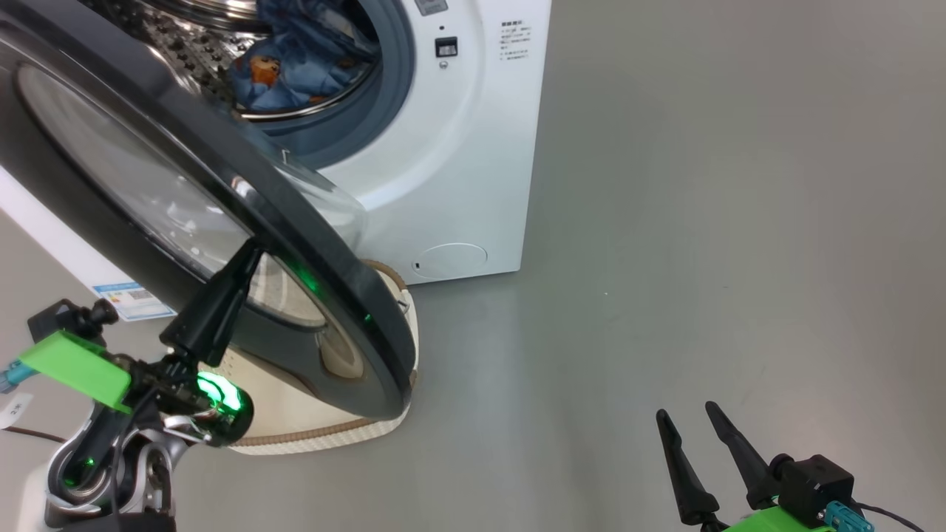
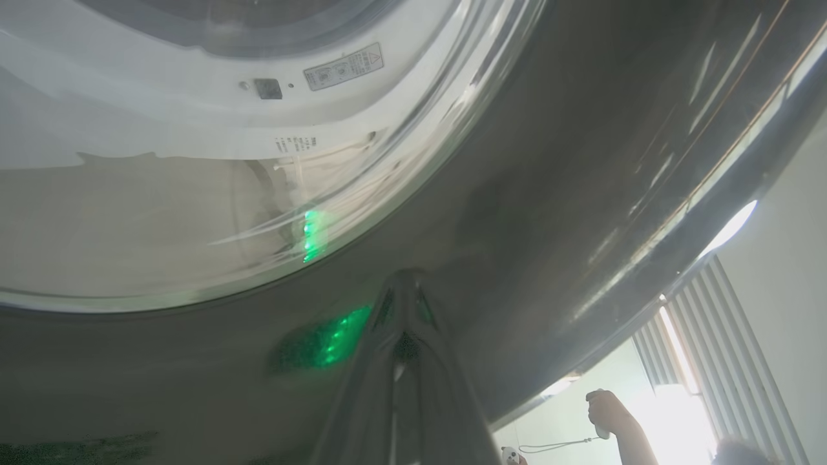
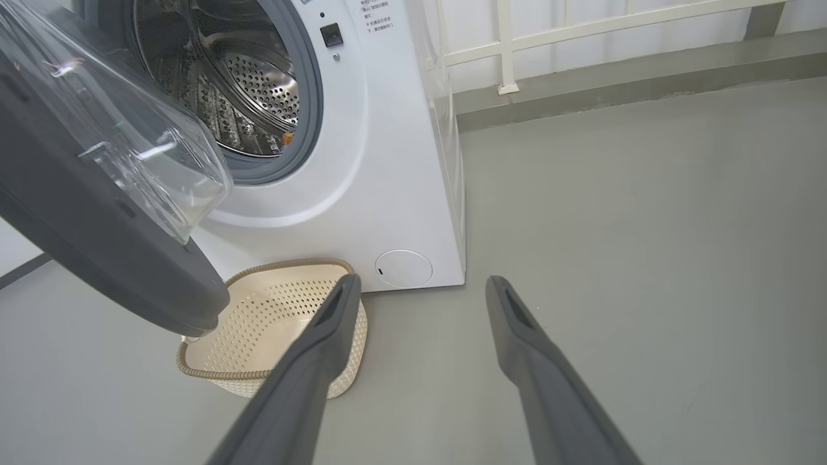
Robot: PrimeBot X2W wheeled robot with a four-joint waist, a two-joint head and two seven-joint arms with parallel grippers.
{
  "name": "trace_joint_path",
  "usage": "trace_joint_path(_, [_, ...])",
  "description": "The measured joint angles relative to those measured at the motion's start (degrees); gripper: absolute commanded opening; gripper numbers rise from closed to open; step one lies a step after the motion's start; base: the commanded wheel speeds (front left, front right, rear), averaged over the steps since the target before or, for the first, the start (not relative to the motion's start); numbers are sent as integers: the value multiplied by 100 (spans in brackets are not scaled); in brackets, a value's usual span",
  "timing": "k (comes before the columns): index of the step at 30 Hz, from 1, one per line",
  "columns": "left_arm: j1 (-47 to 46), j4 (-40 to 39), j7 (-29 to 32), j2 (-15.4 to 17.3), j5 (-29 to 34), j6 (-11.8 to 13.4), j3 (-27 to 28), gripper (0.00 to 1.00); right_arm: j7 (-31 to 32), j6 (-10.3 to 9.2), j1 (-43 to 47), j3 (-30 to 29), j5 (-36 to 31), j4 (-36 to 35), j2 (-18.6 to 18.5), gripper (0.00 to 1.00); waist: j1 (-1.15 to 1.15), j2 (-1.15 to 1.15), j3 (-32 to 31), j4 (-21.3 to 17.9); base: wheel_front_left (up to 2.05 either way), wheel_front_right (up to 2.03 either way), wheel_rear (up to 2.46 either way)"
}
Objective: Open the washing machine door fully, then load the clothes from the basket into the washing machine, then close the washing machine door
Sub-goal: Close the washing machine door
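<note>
- Since the clothes (image 1: 295, 70) already lie inside the drum of the washing machine (image 1: 458, 162), and the basket (image 3: 284, 264) on the floor in front of the washing machine looks bare, the step in hand is, as I judge it, shutting the washing machine door (image 1: 148, 192).
- The door stands partly swung out from the washing machine's front. Its clear bowl (image 3: 129, 129) faces the drum mouth and its lower edge hangs over the basket.
- The left claw (image 1: 250, 255) is pressed together with nothing between its fingers. Its tip rests against the door's glossy outer face, on the side turned away from the washing machine.
- The right claw (image 1: 686, 410) is spread and holds nothing, over the floor well apart from the washing machine.
- A good push follows the door's arc toward the washing machine, not a straight line. On so slick a face the tip could skid.
- Pressing on the black ring, not the glass, and out toward the free edge should give the most leverage.
- The blue fabric sits close to the drum's lip. Whether any of it overhangs the grey gasket (image 3: 310, 97) I cannot tell, and a fold caught there would stop the door from sealing.
- The push probably needs to end firmly, so that the door's edge meets the latch socket (image 1: 446, 46) on the washing machine's front.
</note>
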Motion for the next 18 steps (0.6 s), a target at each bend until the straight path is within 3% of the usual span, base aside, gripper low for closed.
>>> trace_joint_path(18, [344,-12,-360,-31,364,-1,249,0,0,0,-5,37,124,85,1,100,0,0,-274,408,0,0,0])
